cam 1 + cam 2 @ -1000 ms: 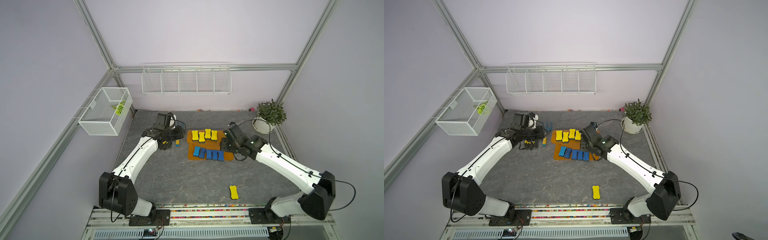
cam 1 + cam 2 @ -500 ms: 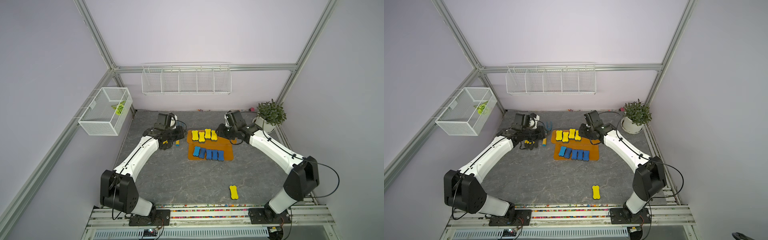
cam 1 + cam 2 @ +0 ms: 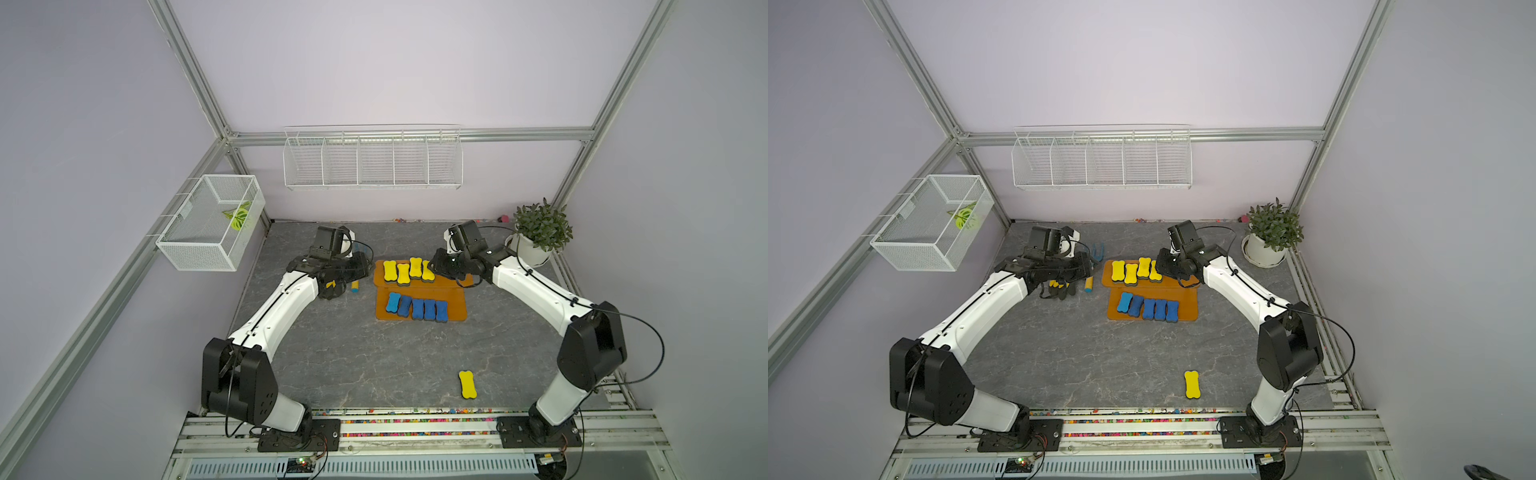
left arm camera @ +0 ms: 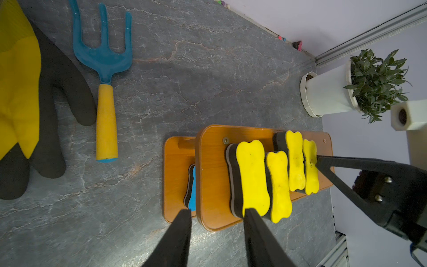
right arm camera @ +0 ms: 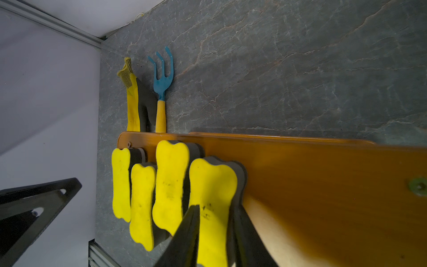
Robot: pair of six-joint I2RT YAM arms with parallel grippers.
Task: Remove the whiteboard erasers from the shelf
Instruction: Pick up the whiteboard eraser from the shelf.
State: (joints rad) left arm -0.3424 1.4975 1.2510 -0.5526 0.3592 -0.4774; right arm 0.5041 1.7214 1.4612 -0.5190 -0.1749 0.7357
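The orange-brown shelf (image 3: 453,305) holds a row of yellow-topped whiteboard erasers (image 3: 402,272) on its upper step and several blue ones (image 3: 417,308) on the lower step. My right gripper (image 5: 216,208) is at the right end of the upper step, its fingers pressed on both sides of the end yellow eraser (image 5: 212,182), which still rests on the shelf. My left gripper (image 4: 217,212) hovers open and empty just off the shelf's left end. A loose yellow eraser (image 3: 468,384) lies on the table near the front.
A yellow and black glove (image 4: 20,92) and a blue hand fork (image 4: 105,92) lie left of the shelf, under my left arm. A potted plant (image 3: 538,237) stands at the back right. A white wire rack (image 3: 372,158) and a mesh basket (image 3: 212,224) hang on the walls.
My right arm swung from the shelf's front right side to the back, at the right end of the upper step, and its jaws narrowed onto the end yellow eraser. The left arm barely moved.
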